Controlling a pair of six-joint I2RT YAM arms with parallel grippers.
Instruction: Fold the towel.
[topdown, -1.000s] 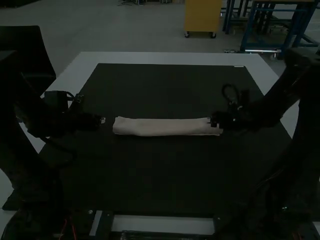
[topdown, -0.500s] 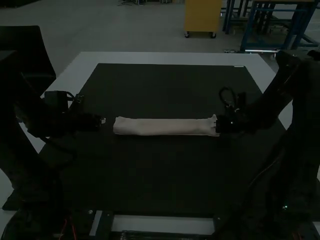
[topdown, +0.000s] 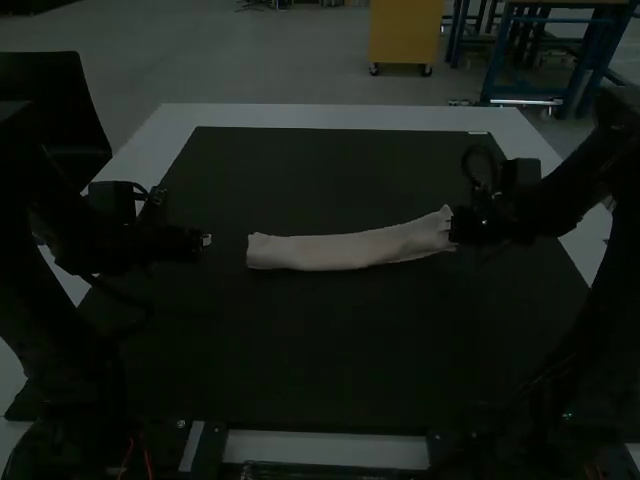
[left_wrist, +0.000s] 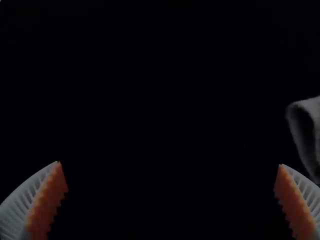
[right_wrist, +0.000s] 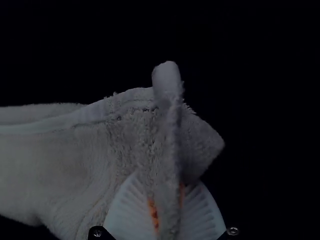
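The right gripper (topdown: 452, 229), at about three o'clock on the mat, is clamped on one end of a long, pale, soft-piled cloth towel (topdown: 340, 250). The right wrist view gives the detail of this grip: white ribbed fingers (right_wrist: 125, 215) with orange pads pinch a pleat of fabric, which stands up in a ridge between them. Beside the ridge a blunt corner pokes out, and a stitched seam runs along the towel near its edge.

From the high view comes the overall shape: the towel lies folded into a narrow strip across the middle of the mat. Its free end points to nine o'clock; from there it runs nearly straight, then bends gently toward two o'clock on its way to the right gripper.

Just past the free end, also at nine o'clock, is the left gripper (topdown: 206, 240), apart from the towel. The left wrist view reveals its ribbed fingers (left_wrist: 295, 202) spread wide and released, and the towel's free end near one of them, with a dark gap between layers.

Farther out, a large dark mat (topdown: 300, 350) lies under the towel, on a pale table (topdown: 300, 116) whose far border crosses at twelve o'clock.
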